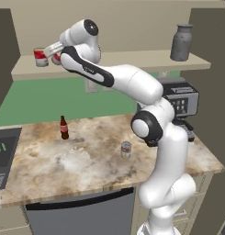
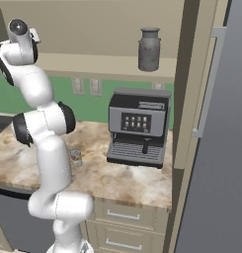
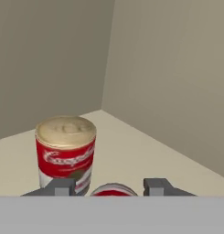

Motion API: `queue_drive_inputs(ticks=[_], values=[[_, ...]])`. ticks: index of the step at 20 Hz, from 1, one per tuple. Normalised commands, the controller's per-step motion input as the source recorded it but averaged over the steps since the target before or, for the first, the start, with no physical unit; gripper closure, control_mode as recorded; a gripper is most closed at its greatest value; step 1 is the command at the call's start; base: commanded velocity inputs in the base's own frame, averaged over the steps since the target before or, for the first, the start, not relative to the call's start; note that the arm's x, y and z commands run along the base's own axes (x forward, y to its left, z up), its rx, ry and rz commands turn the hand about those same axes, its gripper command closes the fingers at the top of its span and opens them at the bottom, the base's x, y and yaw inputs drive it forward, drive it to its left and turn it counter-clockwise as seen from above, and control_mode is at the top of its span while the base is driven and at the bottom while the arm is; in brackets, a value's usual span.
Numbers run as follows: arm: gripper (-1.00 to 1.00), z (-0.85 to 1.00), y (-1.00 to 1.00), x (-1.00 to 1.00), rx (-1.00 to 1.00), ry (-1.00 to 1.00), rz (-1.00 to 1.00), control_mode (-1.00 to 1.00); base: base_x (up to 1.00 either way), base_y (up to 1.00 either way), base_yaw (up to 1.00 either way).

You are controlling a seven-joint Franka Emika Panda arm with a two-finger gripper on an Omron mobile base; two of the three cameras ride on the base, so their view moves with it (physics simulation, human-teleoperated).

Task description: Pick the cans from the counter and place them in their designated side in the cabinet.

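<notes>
My pincer point(image 1: 53, 54) sat upper left of the left base view, up at the cabinet point(image 1: 109, 62) shelf, jaws clamped on a red can point(image 1: 56, 57), right beside a red-and-white can point(image 1: 40, 57) already standing at the shelf's left end. Grey jug point(image 1: 182, 42) stood upper right on same shelf. On the counter point(image 1: 86, 160), mid frame, a greyish can point(image 1: 126, 150) waited, w/ a brown bottle point(image 1: 64, 127) well apart to its left.

Right base view: arm rose up the left edge; greyish can point(image 2: 76, 158) peeked out beside it, coffee machine point(image 2: 138, 128) centre frame, jug point(image 2: 149, 48) above.

Hand view: red-and-white can point(image 3: 66, 153) stood lower left in the cabinet corner; held can's top point(image 3: 113, 189) showed between my fingertips point(image 3: 157, 186) at bottom.

Judgement: one can shelved, 2nd gripped at the shelf but not yet let go, greyish one still to fetch.
</notes>
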Motion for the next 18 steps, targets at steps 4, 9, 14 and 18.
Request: queue_drive_inputs(ticks=[4,9,14,18], values=[[1.00,-0.19,0.14,0.25,-0.01,0.02,0.00,-1.00,0.00,0.00,0.00],[-1.00,-0.23,0.08,0.14,-0.02,0.00,0.00,-1.00,0.00,0.00,0.00],[-1.00,-0.07,0.00,0.15,-0.03,-0.02,0.01,-1.00,0.00,0.00,0.00],[-1.00,0.00,0.00,0.18,-0.02,-0.08,0.02,-1.00,0.00,0.00,0.00]])
